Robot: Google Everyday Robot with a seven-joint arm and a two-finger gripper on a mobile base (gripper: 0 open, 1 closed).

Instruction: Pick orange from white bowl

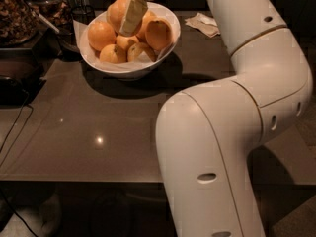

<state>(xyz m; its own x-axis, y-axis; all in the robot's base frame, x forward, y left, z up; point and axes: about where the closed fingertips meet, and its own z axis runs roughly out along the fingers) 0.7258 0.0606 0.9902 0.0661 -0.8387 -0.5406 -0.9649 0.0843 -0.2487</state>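
Robot hand is seen against topmost orange in white bowl on surface; grip can't be told, pick judged approx. midway, w/ lift-out left.

White arm (tan seams, oval holes); cream jaws over bowl.

We see a glossy dark brown table carrying the white bowl toward its far left. A crumpled pale napkin lies close beside the bowl, to the right near the far edge. The gripper sits low over the bowl, inside its rim.
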